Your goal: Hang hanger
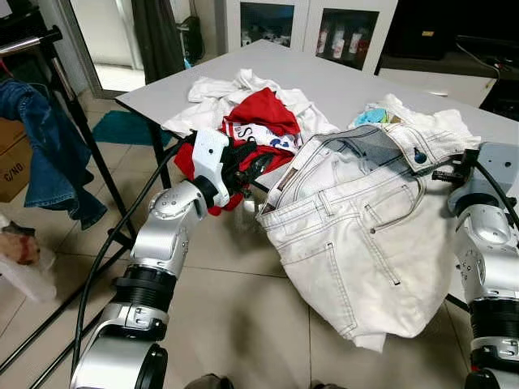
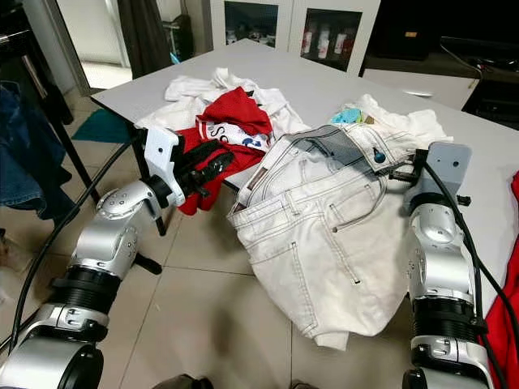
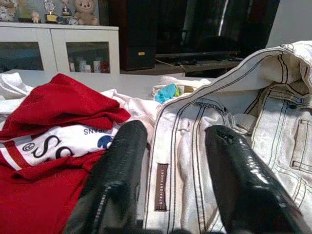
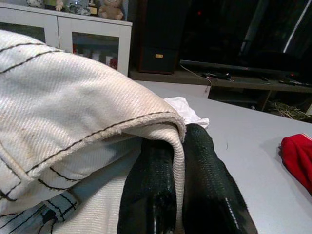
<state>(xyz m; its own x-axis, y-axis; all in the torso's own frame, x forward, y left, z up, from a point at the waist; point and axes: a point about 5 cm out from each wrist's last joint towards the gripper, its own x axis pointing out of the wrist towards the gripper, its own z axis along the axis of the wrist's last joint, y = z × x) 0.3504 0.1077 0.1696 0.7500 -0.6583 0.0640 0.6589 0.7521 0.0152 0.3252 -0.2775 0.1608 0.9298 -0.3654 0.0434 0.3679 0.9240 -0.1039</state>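
white jeans [image 1: 357, 235] lie across the desk [image 1: 340, 85] near edge, legs drooping over it toward the floor. right gripper [image 4: 178, 195] is pinched on a waistband fold by the right edge; left gripper [image 3: 175, 180] is spread wide at the other waistband end, holding nothing. denim looks heavy, floppy, thick-seamed; likely best held at the stiff waistband. red shirt [image 1: 259, 113] bunched at the left corner. no hanger made out.

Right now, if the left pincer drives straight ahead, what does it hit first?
Likely the white jeans: the left pincer is open, pointing at their waistband edge, with the red shirt beside it. Depth is unclear.
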